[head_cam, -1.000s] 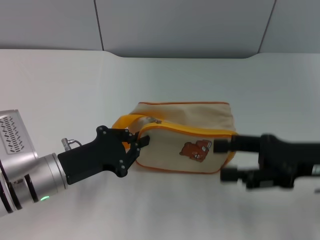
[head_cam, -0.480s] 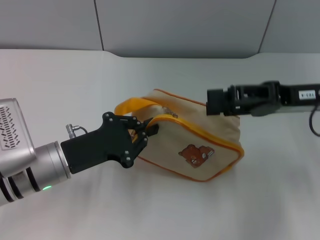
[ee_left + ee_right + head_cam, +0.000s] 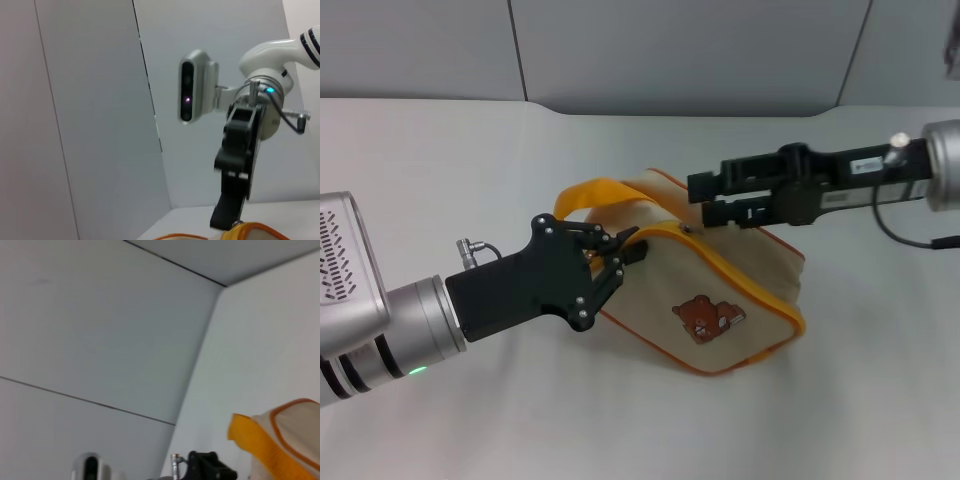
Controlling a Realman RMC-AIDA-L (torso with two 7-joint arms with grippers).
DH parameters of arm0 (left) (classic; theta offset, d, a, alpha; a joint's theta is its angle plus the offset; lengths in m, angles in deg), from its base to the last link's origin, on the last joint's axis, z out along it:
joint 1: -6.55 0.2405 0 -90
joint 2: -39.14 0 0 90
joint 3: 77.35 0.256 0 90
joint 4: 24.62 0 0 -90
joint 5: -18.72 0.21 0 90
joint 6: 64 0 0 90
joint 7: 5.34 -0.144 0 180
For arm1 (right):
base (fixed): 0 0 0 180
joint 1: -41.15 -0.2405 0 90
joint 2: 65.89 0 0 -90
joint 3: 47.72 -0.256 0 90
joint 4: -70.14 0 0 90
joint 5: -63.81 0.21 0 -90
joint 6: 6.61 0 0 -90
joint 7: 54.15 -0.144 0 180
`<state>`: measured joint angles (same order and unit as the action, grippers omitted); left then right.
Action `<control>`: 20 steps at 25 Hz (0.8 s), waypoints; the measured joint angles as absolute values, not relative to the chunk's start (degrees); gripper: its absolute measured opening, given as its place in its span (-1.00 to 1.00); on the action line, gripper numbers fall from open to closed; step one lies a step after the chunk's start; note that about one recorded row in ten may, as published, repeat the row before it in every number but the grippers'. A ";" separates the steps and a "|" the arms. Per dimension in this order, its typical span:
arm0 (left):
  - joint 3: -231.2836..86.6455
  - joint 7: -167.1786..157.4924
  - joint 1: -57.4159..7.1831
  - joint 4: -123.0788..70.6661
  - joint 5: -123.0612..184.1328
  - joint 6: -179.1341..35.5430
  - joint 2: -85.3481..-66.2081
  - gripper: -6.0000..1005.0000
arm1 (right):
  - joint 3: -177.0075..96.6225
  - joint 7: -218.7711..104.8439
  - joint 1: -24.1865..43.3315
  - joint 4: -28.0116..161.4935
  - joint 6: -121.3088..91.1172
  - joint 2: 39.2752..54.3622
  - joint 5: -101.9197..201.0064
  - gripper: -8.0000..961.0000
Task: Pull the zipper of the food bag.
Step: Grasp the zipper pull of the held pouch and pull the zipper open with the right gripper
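**Both grippers at the food bag, zipper tab between them**

Nearest the camera in the head view, the left gripper (image 3: 620, 255) is reaching in from the lower left, and its black fingers are clamping the strap end of the food bag (image 3: 720, 295), right where the orange-yellow loop strap (image 3: 595, 192) is joining the body. The jaws are sitting closed on the fabric at that corner.

The bag is lying tilted on the white table (image 3: 440, 180), its bear patch (image 3: 708, 316) facing up and toward the camera, and the orange-yellow piping is running along its upper edge. The zipper (image 3: 686, 229) is showing as a small silver tab at the near-left end of the track, just beside the left gripper's fingertips.

Farther back, the right gripper (image 3: 698, 198) is coming in from the right, lying level over the top of the bag, with its fingertips hanging just above the zipper tab. Its two fingers are standing slightly apart, one above the other, and nothing is showing between them.

In the left wrist view, the right gripper (image 3: 226, 220) is pointing down at the yellow bag edge (image 3: 255, 231). In the right wrist view, the strap (image 3: 260, 445) and the bag's corner (image 3: 297, 432) are filling the lower edge.
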<state>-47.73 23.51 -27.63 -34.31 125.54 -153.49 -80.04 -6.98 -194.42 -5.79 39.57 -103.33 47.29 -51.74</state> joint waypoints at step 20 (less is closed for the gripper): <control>-47.83 23.40 -27.90 -34.28 125.50 -153.65 -80.04 -0.87 | -6.35 -196.69 -2.53 40.67 -100.33 47.76 -51.50 -0.19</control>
